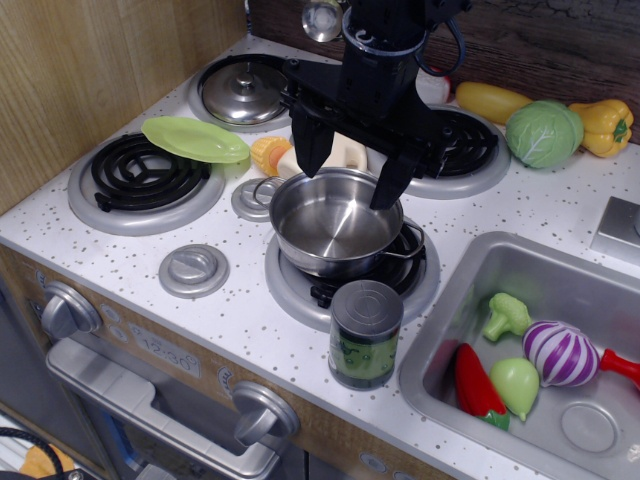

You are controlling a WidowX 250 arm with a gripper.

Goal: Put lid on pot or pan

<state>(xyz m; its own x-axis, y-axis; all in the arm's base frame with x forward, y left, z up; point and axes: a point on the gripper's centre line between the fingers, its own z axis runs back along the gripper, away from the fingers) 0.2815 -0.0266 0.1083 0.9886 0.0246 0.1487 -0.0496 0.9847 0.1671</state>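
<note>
The pot (335, 222), a shiny steel saucepan with thin dark loop handles, sits uncovered on the front right burner (420, 285). The lid (243, 92), a domed steel disc with a small centre knob, rests on the back left burner. My black gripper (347, 178) hangs directly over the pot's far rim. Its two fingers are spread wide, one at the rim's left, one at its right. It holds nothing.
A light green oval plate (195, 139) lies over the front left burner (140, 175). A dark green can (365, 333) stands in front of the pot. Toy corn and a pale toy bottle (275, 153) lie behind the pot. Vegetables fill the sink (480, 270) and back right.
</note>
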